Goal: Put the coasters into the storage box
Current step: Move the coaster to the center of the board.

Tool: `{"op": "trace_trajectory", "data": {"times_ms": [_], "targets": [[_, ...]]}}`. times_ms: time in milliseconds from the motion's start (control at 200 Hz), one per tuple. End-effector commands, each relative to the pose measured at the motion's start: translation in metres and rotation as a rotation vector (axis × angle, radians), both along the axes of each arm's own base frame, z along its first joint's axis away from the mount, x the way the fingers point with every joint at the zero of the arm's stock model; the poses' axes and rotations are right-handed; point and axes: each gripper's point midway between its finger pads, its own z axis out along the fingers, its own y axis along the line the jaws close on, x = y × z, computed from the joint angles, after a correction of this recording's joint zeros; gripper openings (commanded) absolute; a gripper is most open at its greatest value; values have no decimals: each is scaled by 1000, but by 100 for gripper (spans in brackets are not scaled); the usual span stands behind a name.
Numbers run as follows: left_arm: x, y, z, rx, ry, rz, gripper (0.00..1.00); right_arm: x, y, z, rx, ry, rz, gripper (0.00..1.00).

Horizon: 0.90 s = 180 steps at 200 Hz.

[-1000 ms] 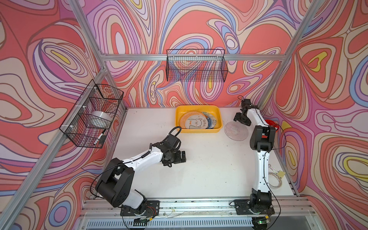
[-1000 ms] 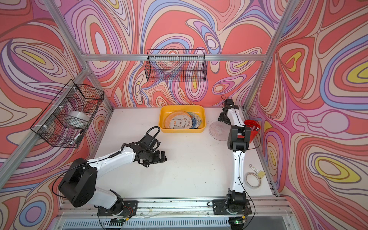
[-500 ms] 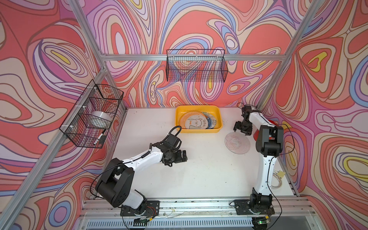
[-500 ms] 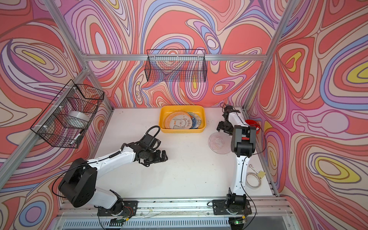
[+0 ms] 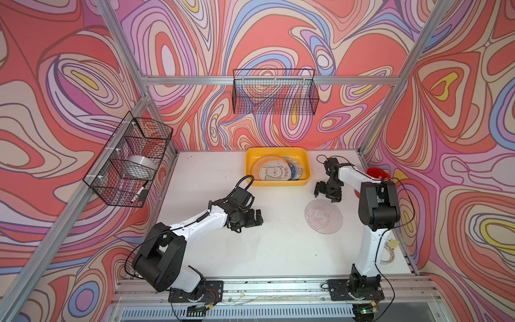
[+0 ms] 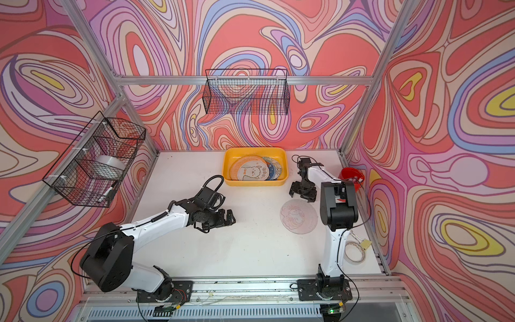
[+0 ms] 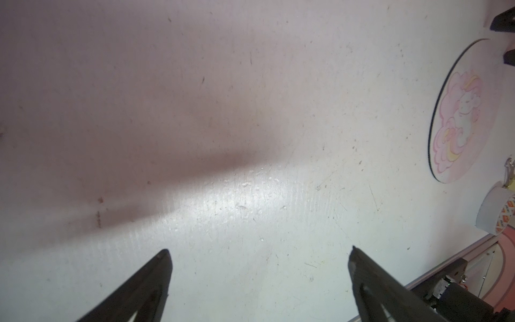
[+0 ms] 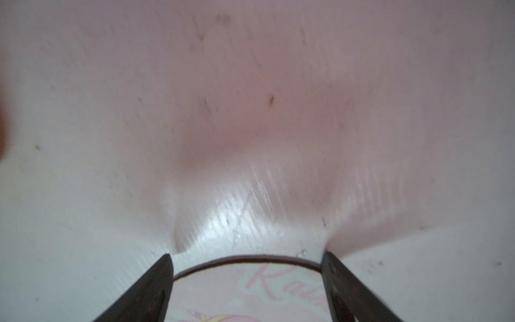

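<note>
Surface (image 5: 278, 251) is mostly bare w/ only one loose disc on it, so the task looks nearly done, prob. the last pick.

Storage box (image 5: 278, 183) sits flat at the far edge, approx centre. It's yellow and shallow, w/ rounded corners and a lipped rim.

Coasters in the box (image 5: 274, 172): several, overlapping and leaning on each other, not a neat stack. Top one is pale w/ an orange rim and a white cartoon animal, and blue-patterned ones peek out beside it. Exact count: can't tell.

Left to do: the pink coaster (image 5: 323, 216). It lies flat on the surface, nearer the arm bases than the box, off to the right and apart from it. It's thin, round and pale pink w/ a faint pony or unicorn print. In the left wrist view the pink coaster (image 7: 462, 111) shows a thin dark edge.

Right hand (image 5: 326, 196) hangs low at that coaster's far rim, fingers spread wide, gripping nothing. Its wrist view shows the rim curving btw the two fingers. Not lifted yet.

Left hand (image 5: 259, 217) is mid-surface, fully spread and empty, over bare surface. Seems not involved.
</note>
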Motion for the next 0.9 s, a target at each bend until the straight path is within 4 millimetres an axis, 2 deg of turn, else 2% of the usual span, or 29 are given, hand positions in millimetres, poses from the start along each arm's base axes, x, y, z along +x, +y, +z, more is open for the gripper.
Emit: {"op": "trace_trajectory", "data": {"times_ms": [0,205,316,436,616,756,781,896], "targets": [[2,1,8,-10,-26,-2,100,-2,-4,24,3,-72,-56,89],[2,-3,11,-13,-34,-18,100,-25,-20,29,-32,-116,-110,98],[1,-6,12,-14,-33,-29,100,-38,-34,22,-28,-104,-153,98],[1,-9,14,-13,-38,-39,100,-49,-37,7,12,-81,-176,98],[2,-12,17,-15,-50,-48,100,-64,-31,-10,52,-47,-179,98],[2,-14,19,-13,-53,-55,100,-72,-12,-22,158,-37,-171,98],[2,-14,19,-12,-53,-56,100,-71,-8,-14,184,-65,-168,98],[3,-16,20,-11,-57,-59,100,-79,9,-11,277,-71,-172,98]]}}
